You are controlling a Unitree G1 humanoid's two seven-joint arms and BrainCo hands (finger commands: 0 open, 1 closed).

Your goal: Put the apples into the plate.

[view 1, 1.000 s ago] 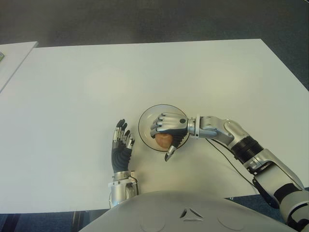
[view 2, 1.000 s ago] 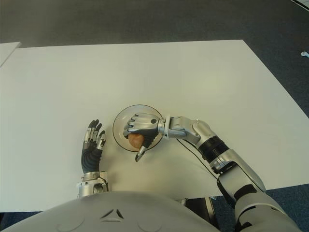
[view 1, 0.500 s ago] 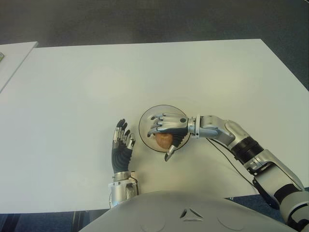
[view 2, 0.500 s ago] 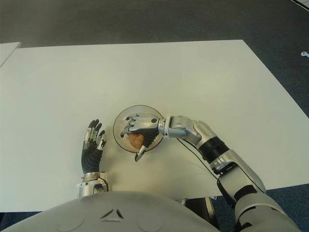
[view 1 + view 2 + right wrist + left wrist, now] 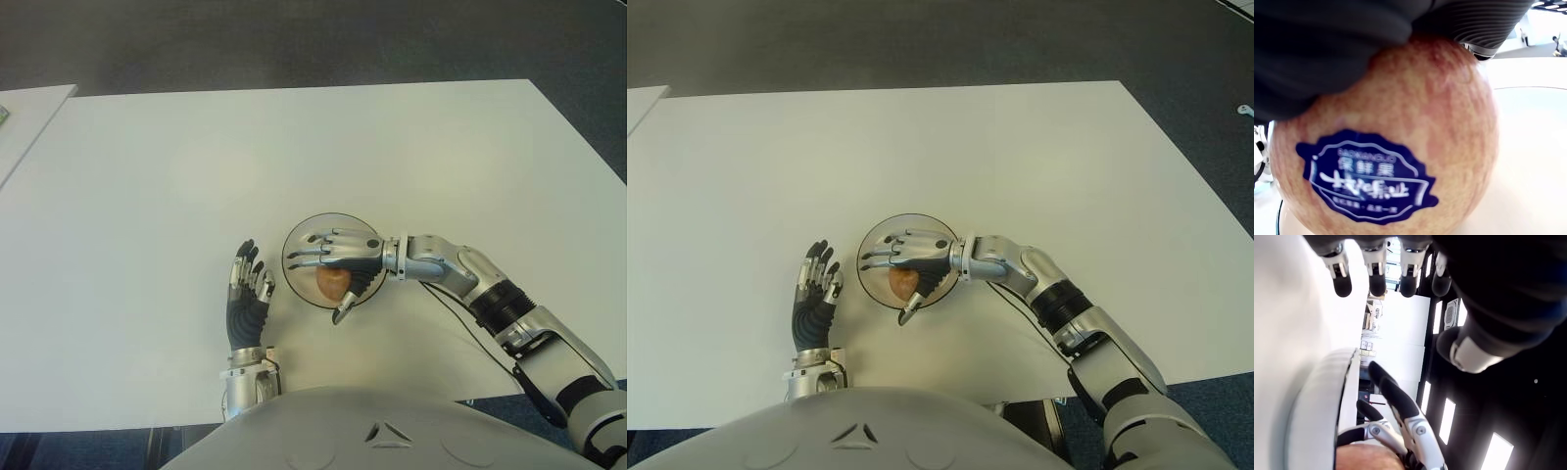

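A reddish apple (image 5: 333, 282) with a blue sticker (image 5: 1369, 178) sits in the round plate (image 5: 297, 281) near the table's front edge. My right hand (image 5: 338, 259) hovers over it, palm down. Its fingers (image 5: 309, 250) are stretched flat across the plate and its thumb (image 5: 343, 311) points past the near rim. In the right wrist view the apple (image 5: 1400, 127) fills the picture right under the palm. My left hand (image 5: 247, 289) shows to the left of the plate with its fingers (image 5: 1376, 284) spread and holding nothing.
The white table (image 5: 294, 147) stretches wide behind and to both sides of the plate. A second pale table edge (image 5: 29, 108) shows at the far left. Dark floor (image 5: 294, 39) lies beyond.
My right hand's fingers have uncurled from around the apple and now lie straight over the plate. The apple stays in the plate. The left hand has not moved.
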